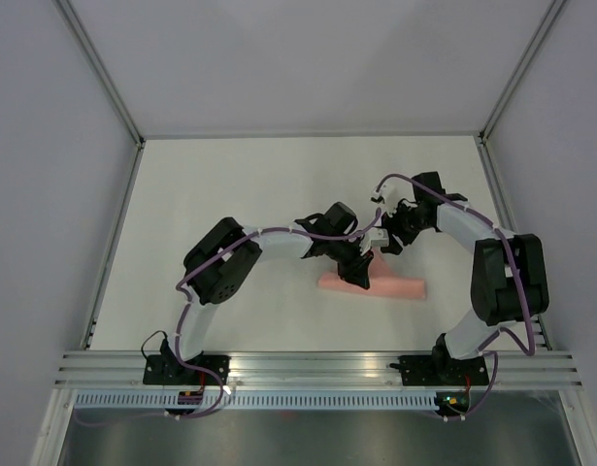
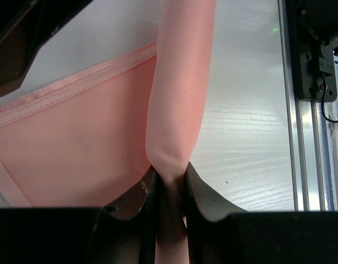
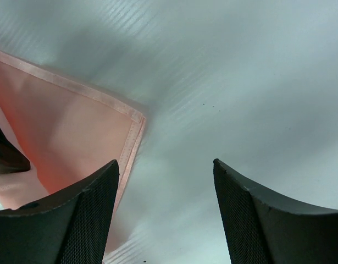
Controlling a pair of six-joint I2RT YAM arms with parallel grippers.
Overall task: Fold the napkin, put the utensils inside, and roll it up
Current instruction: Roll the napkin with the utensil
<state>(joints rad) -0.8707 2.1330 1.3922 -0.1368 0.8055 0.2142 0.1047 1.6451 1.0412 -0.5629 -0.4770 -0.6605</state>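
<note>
I'm seeing the napkin (image 1: pixel 376 284) lying on the desk (image 1: pixel 230 184), centre-right in top view, approx. below both wrists. Left fingers (image 2: pixel 142 193) are pinching the rolled part near its middle, nearly closed on it. The roll is running up the frame, w/ a flat hemmed flap spreading to the left. Right fingers (image 3: pixel 94 206) are standing wide apart, gripping nothing, hovering by the napkin's hemmed corner, left side of the right wrist view.
</note>
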